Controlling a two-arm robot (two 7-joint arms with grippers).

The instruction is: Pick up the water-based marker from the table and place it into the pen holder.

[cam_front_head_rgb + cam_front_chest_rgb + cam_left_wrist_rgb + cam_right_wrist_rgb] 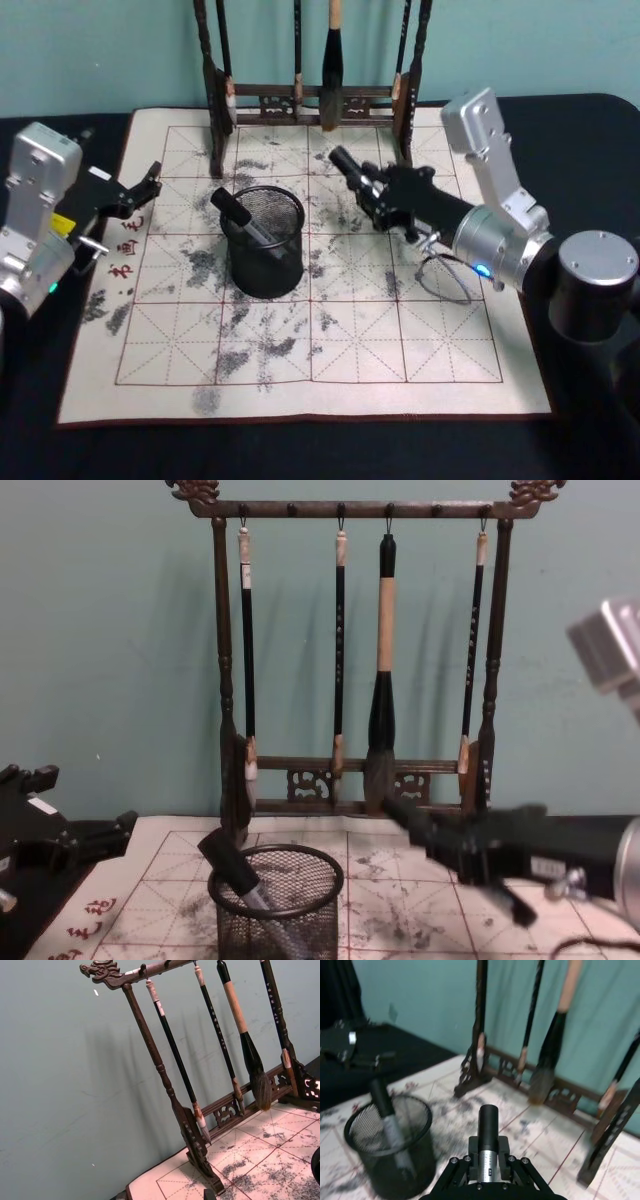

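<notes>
Black wire-mesh pen holder (265,270) stands centre-left on the ink-stained mat (400,340), with one marker (238,215) leaning inside. To its right, just before the brush rack (310,100) at upper centre, the right tool (368,187) clamps a second marker (345,163) that points up-left. The left tool (148,188) sits at the mat's left edge with its fingers apart.

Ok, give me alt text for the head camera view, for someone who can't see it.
The right gripper holds a black marker above the ink-stained mat, right of the mesh pen holder, where another marker leans. The left gripper sits parked at the mat's left edge.
</notes>
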